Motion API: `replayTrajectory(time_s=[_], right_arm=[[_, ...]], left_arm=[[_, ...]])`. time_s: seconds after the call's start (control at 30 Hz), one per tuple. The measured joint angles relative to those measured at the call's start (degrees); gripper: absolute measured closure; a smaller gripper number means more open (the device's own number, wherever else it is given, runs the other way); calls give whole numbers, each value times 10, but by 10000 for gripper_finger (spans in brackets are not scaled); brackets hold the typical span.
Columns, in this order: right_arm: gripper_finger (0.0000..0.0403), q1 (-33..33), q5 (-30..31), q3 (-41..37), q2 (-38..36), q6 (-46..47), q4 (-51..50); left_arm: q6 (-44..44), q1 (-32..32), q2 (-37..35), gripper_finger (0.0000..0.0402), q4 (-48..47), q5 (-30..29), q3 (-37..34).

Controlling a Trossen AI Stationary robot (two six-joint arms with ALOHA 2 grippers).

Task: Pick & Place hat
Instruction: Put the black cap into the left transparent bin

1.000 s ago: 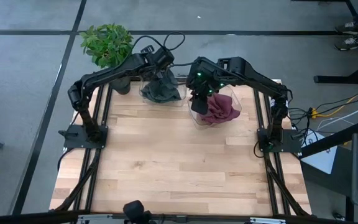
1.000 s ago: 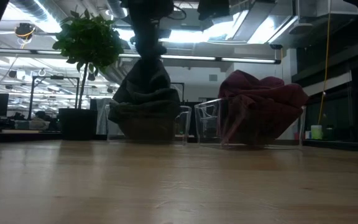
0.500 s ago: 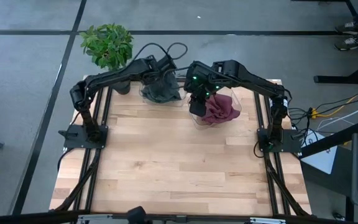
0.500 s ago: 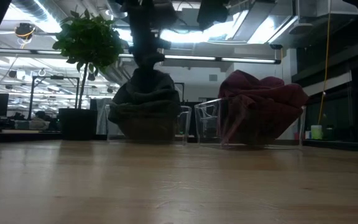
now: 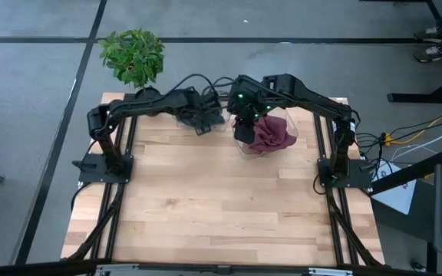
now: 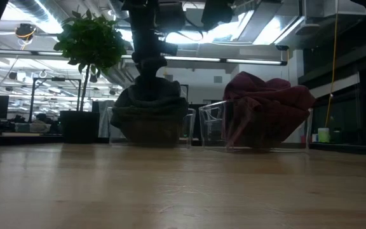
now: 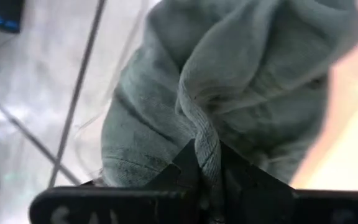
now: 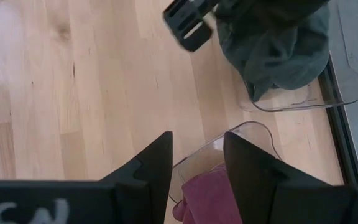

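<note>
Left gripper (image 7: 209,171) pinches grey hat (image 7: 229,87); fingertips buried in fold

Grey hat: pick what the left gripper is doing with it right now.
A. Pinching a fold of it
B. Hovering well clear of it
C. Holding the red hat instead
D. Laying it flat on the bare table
A: in the left wrist view the left gripper is closed on a raised fold of the grey hat, which sits in its clear bin; the red hat stays in the other bin under the right gripper.
</note>
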Motion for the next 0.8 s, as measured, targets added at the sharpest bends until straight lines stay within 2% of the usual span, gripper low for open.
replayTrajectory(time_s=[0.13, 0.27, 0.5, 0.8], right_arm=[[261, 0, 0, 0, 0, -1, 0], [261, 0, 0, 0, 0, -1, 0], [261, 0, -6, 0, 0, -18, -14], [261, 1, -6, 0, -19, -42, -13]], left_arm=[[1, -10, 0, 371, -1, 39, 0], [20, -7, 0, 342, -3, 79, 0], [49, 13, 0, 258, -31, 178, 0], [75, 29, 0, 151, -28, 209, 0]])
